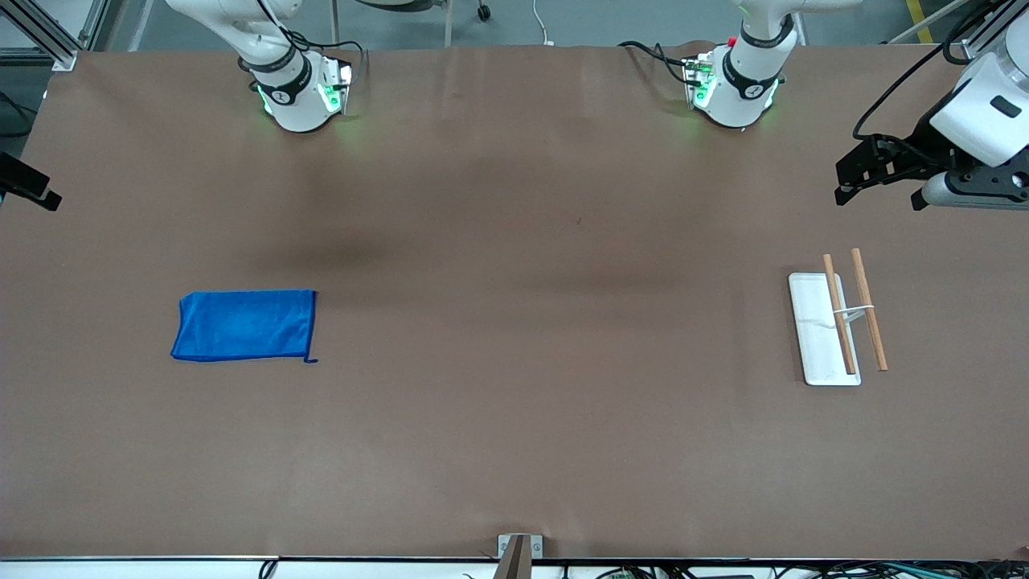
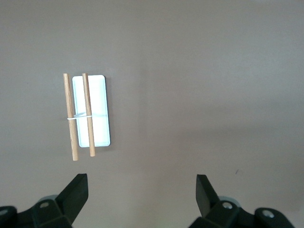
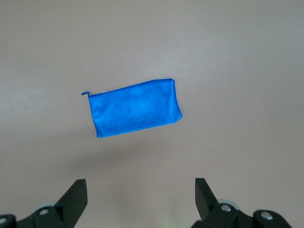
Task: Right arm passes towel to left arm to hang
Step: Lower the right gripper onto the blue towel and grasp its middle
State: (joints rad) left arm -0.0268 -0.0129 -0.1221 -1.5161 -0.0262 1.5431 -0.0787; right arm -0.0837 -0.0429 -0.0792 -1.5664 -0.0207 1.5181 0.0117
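Note:
The towel (image 1: pixel 245 325), a bright blue rectangular cloth, lies flat on the brown table toward the right arm's end. In the right wrist view the towel (image 3: pixel 135 108) sits ahead of my right gripper (image 3: pixel 140 185), which hangs high over the table, open and empty. Only a black part of the right gripper (image 1: pixel 32 191) shows at the edge of the front view. My left gripper (image 1: pixel 848 186) hangs high over the left arm's end of the table. In the left wrist view the left gripper (image 2: pixel 141 183) is open with nothing between its fingers.
A small rack (image 1: pixel 836 322), two wooden rods on a white base, stands toward the left arm's end of the table; the rack (image 2: pixel 88 114) also shows in the left wrist view. Both arm bases (image 1: pixel 301 92) (image 1: pixel 735 88) stand at the table's back edge.

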